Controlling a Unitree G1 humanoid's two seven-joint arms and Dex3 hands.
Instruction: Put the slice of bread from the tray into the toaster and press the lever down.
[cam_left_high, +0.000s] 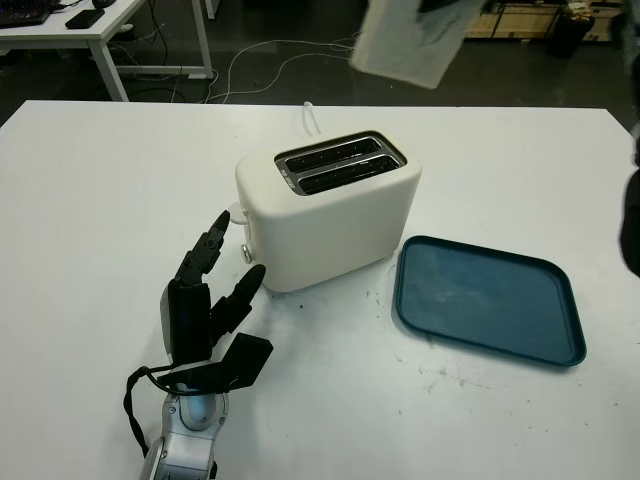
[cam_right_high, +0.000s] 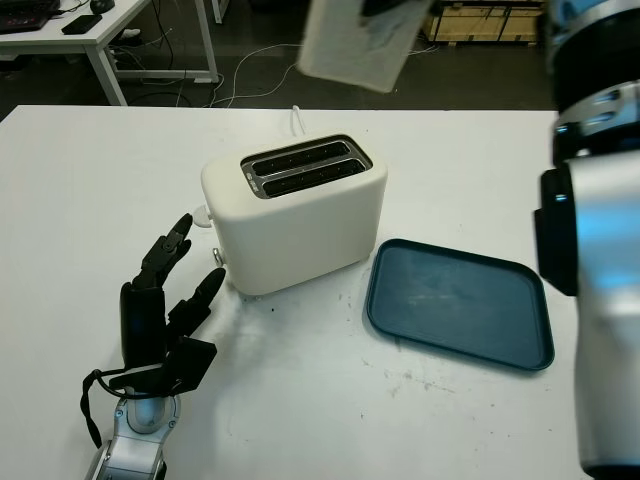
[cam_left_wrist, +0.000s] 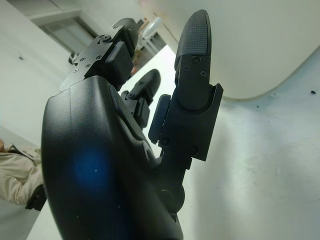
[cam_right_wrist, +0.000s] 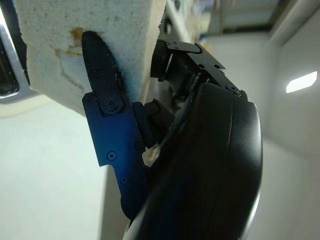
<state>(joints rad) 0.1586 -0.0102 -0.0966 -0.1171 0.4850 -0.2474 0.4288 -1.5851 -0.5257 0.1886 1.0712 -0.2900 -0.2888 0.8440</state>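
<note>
White laminate forms the table (cam_left_high: 100, 200) on which the task items are set. In the left eye view, a cream two-slot toaster (cam_left_high: 330, 215) is seen near the middle of the table, both slots empty. A silver knob (cam_left_high: 236, 212) and a small lever (cam_left_high: 245, 252) are visible on the toaster's end face, which is turned toward the table's left edge. A dark teal tray (cam_left_high: 487, 300) is placed just beside the toaster, toward the right edge, and carries nothing. The left hand (cam_left_high: 215, 290) is positioned near the front edge, released, with its fingertips (cam_left_high: 216, 222) pointed at the toaster's end face, close to the knob. The slice of bread (cam_left_high: 410, 40) is held high above the far side of the table, beyond the toaster.

In the right eye view, the same slice is seen gripped from above by the right hand (cam_right_high: 395, 8), and the right arm (cam_right_high: 600, 250) is seen over the right edge. A white cable (cam_right_high: 297, 118) is visible behind the toaster.

In the left wrist view, the black fingers (cam_left_wrist: 192, 55) are shown extended, holding nothing, close to the toaster's rounded lower wall.

In the right wrist view, the bread's pale porous face is shown clamped by a black thumb (cam_right_wrist: 102, 95), with the other fingers on the opposite face. A toaster slot edge is visible below.
</note>
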